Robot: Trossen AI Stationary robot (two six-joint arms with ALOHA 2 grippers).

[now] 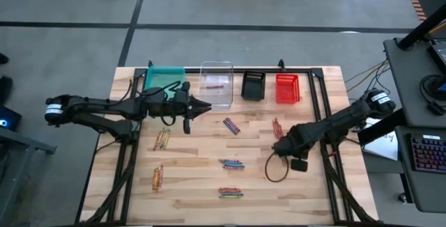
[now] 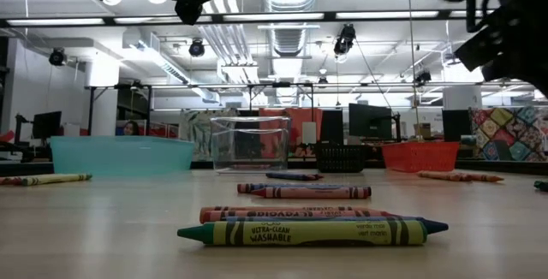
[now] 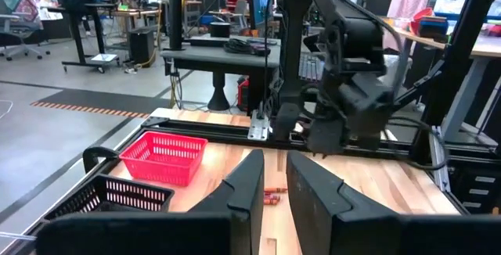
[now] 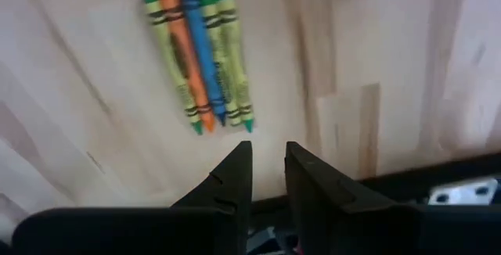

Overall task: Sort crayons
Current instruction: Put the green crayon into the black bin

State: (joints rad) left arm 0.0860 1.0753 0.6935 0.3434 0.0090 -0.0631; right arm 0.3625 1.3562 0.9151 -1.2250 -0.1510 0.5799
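Note:
Crayons lie in small bunches on the wooden table (image 1: 202, 209): yellow-orange ones (image 1: 162, 140), a second such bunch (image 1: 157, 177), blue-red ones (image 1: 231, 125), blue ones (image 1: 231, 163), mixed ones (image 1: 231, 193) and red-orange ones (image 1: 277, 127). One red crayon (image 1: 214, 85) lies in the clear bin (image 1: 217, 74). My left gripper (image 1: 204, 106) hovers by that bin's front edge; its fingers (image 3: 250, 188) stand a narrow gap apart with nothing between. My right gripper (image 1: 277, 147) hangs over the table's right part, also narrowly open and empty (image 4: 268, 161), near a green, orange and blue bunch (image 4: 200, 55).
At the table's back stand a teal bin (image 1: 165, 79), a black bin (image 1: 253, 85) and a red bin (image 1: 287, 88). A dark cable loop (image 1: 277, 168) and a small black block (image 1: 300, 164) hang from the right arm's hand. Desks and equipment stand to the right.

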